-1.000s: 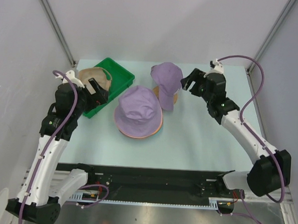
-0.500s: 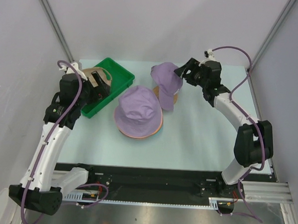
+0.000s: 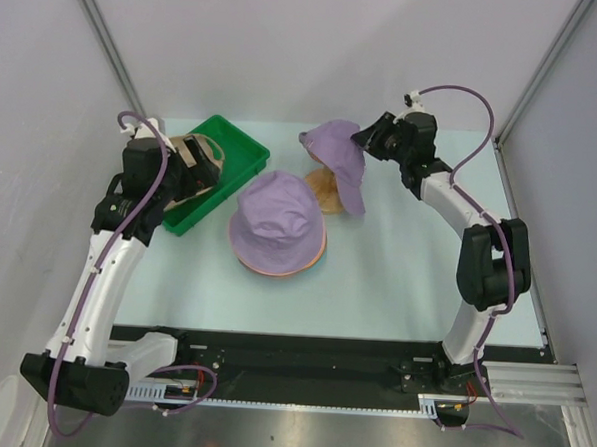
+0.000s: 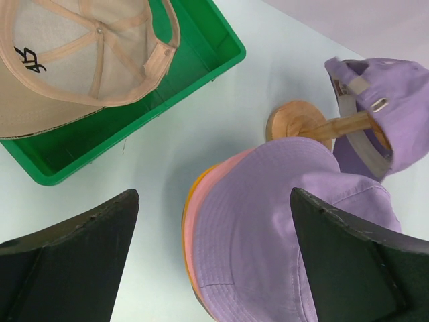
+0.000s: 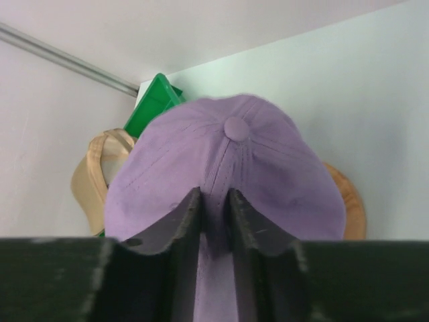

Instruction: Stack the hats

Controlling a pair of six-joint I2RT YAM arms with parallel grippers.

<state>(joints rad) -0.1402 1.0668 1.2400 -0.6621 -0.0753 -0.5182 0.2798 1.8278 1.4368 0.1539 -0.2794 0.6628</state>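
A lavender baseball cap [image 3: 338, 149] hangs tilted on the wooden stand [image 3: 324, 191]. My right gripper [image 3: 364, 141] is shut on a fold of its crown [image 5: 228, 161], just below the top button. The stack of bucket hats [image 3: 277, 222] lies in the middle of the table, lavender on top with pink and orange rims showing [image 4: 201, 221]. A tan cap [image 4: 74, 60] lies upside down in the green tray [image 3: 240, 146]. My left gripper [image 3: 193, 168] hovers open over that tray, nothing between its fingers [image 4: 80, 248].
The stand's round wooden base [image 4: 292, 119] sits right behind the bucket hat stack. The green tray [image 4: 208, 57] is at the back left, close to the left wall. Bare table lies to the right of the stand and in front of the stack.
My right arm swung left to the lavender cap and closed on its crown; the cap now tilts and more of the stand shows. My left arm shifted slightly toward the back.
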